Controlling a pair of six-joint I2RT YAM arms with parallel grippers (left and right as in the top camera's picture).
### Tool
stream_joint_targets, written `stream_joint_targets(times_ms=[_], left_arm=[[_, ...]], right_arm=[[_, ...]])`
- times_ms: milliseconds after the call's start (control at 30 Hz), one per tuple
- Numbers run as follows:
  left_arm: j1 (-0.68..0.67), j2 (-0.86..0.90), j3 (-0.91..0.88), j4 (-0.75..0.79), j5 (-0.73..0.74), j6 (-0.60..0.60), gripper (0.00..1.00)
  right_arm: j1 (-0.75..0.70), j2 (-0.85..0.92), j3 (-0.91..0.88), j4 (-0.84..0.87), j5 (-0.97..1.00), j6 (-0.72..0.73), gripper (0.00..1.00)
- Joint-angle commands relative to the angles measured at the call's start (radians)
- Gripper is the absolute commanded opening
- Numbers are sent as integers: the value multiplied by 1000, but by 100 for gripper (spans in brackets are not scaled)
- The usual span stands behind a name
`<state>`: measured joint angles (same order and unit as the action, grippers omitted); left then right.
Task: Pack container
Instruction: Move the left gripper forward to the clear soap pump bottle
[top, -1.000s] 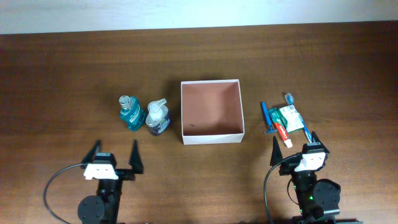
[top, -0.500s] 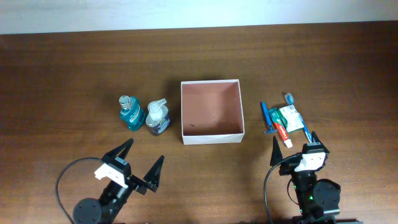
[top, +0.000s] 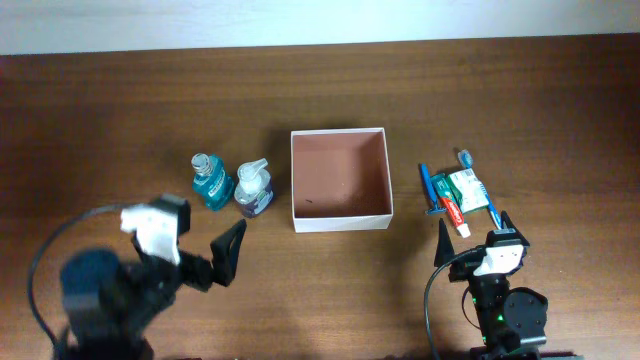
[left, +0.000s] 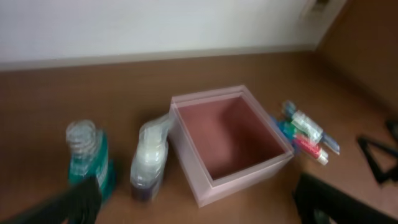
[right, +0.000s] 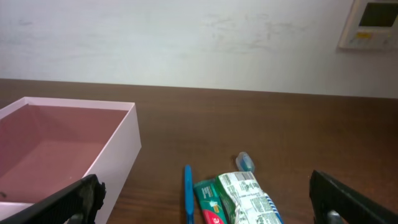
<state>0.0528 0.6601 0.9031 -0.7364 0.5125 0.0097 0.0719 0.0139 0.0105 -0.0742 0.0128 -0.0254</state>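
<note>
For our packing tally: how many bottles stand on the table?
2: a teal mouthwash bottle and a clear pump bottle beside it, both left of the white-walled square box. None look hidden.

A dark brown wood-grain bench (top: 120, 110) fills nearly the whole overhead view, its grain running sideways. Along its far edge rises a plain off-white wall (right: 186, 37), evenly lit and faintly scuffed. A small white rectangular wall panel (right: 372, 23) with a greyish display is mounted on it, at the right.

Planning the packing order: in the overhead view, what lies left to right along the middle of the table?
Teal mouthwash bottle → clear pump bottle → container → pile of dental items.
</note>
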Motion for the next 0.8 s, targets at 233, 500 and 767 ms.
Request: stream_joint_targets(times_ms=[233,500,767], left_arm=[[-6,498,505,-372,-73,100,99],[-25,651,527,-319,52,97,99],[-179,687,527,-245,-201,165,99]], right_arm=[[6,-8,-5,-7,-2,3,98],[6,-8,-5,-7,-2,3,98],[6,-8,-5,-7,-2,3,98]])
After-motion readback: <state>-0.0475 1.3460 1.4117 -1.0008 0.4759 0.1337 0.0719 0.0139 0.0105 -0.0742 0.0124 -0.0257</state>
